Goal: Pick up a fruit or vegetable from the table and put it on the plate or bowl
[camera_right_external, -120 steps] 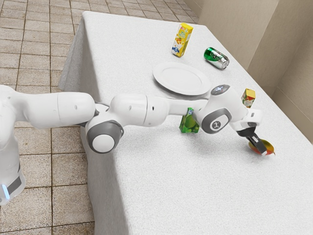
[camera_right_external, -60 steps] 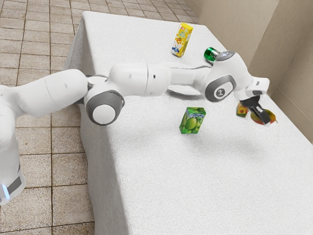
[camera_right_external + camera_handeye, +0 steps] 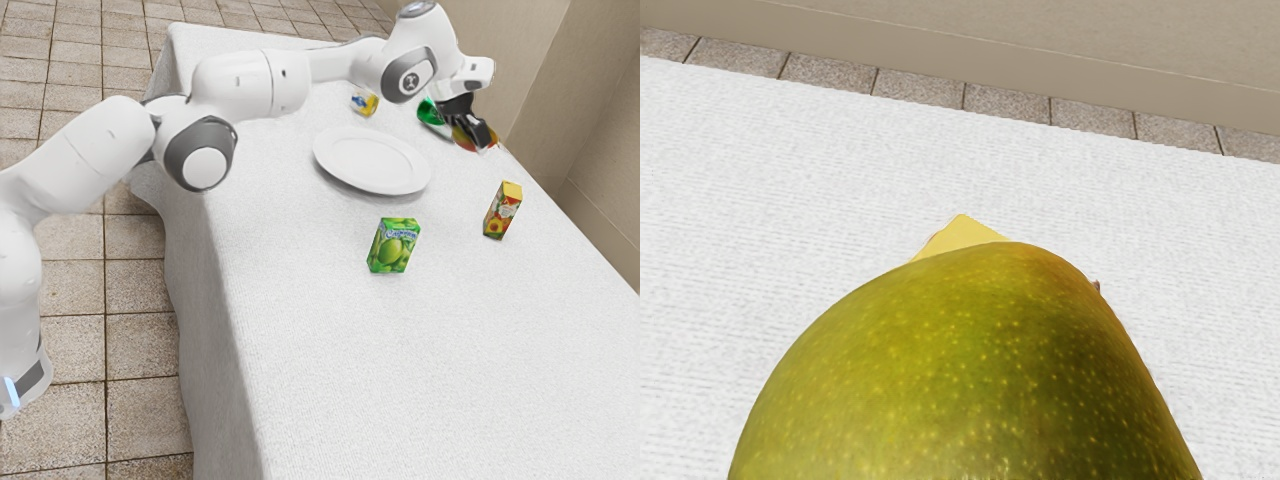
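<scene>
We have the mango (image 3: 481, 137) clamped tight in our black gripper (image 3: 470, 127), held over the far side of the bench (image 3: 420, 350), past the plate (image 3: 372, 160) and just beside the green can (image 3: 431, 111). In the wrist view the mango (image 3: 970, 370) is a smooth rounded dome, yellow-green and freckled with pale dots. The plate is round, white and glossy, the bench cloth matte and finely woven. Our arm stretches long across the bench, wrist bent, gripper angled downward
</scene>
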Robot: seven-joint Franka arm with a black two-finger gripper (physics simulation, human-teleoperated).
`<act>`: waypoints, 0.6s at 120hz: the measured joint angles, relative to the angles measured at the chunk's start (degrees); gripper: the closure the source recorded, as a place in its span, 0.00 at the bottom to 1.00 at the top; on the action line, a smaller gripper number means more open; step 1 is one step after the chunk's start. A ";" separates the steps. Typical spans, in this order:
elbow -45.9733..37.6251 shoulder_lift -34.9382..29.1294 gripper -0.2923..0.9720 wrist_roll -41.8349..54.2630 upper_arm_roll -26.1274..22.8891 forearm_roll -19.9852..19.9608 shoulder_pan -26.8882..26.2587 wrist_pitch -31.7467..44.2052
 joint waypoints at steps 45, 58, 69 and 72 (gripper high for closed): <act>-11.70 -6.93 0.49 1.92 1.41 4.08 8.46 -5.65; -12.83 -7.03 0.48 2.37 2.00 4.46 9.10 -6.51; -13.35 -7.04 0.48 2.72 2.24 4.57 9.63 -6.96; -13.42 -7.04 0.48 2.83 2.26 4.59 9.70 -7.06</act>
